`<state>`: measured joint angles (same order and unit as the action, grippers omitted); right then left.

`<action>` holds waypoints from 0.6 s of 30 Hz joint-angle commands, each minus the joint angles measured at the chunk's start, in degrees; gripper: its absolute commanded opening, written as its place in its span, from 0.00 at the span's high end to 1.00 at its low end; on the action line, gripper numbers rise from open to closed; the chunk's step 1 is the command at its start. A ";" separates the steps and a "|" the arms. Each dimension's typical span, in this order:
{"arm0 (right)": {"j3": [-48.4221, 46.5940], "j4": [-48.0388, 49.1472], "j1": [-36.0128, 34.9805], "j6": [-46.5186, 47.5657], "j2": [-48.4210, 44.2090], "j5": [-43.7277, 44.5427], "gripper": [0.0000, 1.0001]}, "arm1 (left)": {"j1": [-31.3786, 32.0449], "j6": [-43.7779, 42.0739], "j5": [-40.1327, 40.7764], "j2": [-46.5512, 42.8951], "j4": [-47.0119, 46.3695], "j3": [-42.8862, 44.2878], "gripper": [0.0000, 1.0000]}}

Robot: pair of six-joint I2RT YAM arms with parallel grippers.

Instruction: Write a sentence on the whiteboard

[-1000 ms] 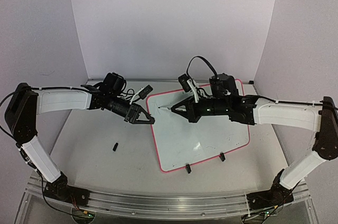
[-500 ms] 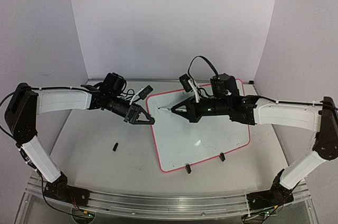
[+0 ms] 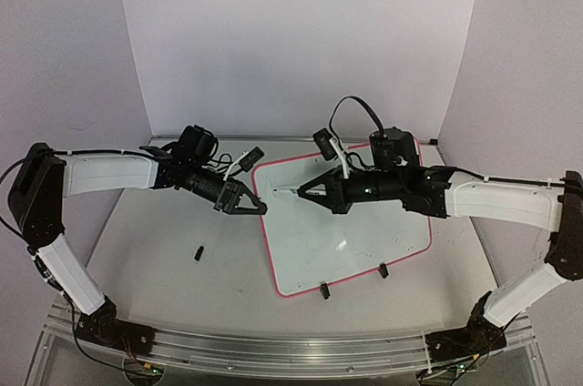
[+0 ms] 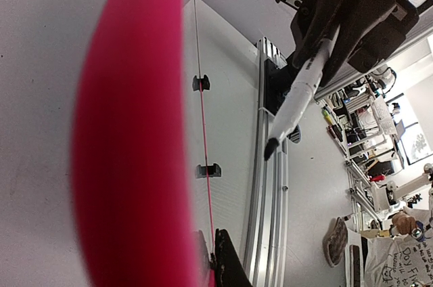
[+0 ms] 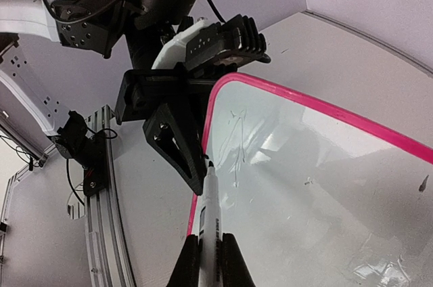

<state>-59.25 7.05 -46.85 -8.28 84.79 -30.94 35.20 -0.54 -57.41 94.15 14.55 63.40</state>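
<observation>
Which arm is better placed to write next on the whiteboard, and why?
Right. The right gripper is shut on the marker, tip poised over the whiteboard near its rim. The left gripper, shut beside that rim, holds no pen.

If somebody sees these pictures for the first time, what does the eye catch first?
The pink-rimmed whiteboard, lying right of centre on the table, stands out most. Over its upper left corner the right gripper holds a white marker, tip pointing toward the board's left rim. The left gripper, closed, meets that same rim from the other side.
</observation>
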 commanded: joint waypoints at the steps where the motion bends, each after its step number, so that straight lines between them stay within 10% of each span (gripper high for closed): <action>1: -0.11 -0.32 0.19 0.51 1.08 1.10 1.00 | 0.84 -3.42 -0.30 -0.81 2.06 1.38 1.00; 18: -2.58 -0.86 0.22 0.98 3.59 7.05 1.00 | 0.87 -3.48 -0.53 -0.69 1.98 1.44 1.00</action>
<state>-59.35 5.99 -46.95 -7.77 87.41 -28.68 35.18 -0.46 -57.36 94.15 14.63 63.40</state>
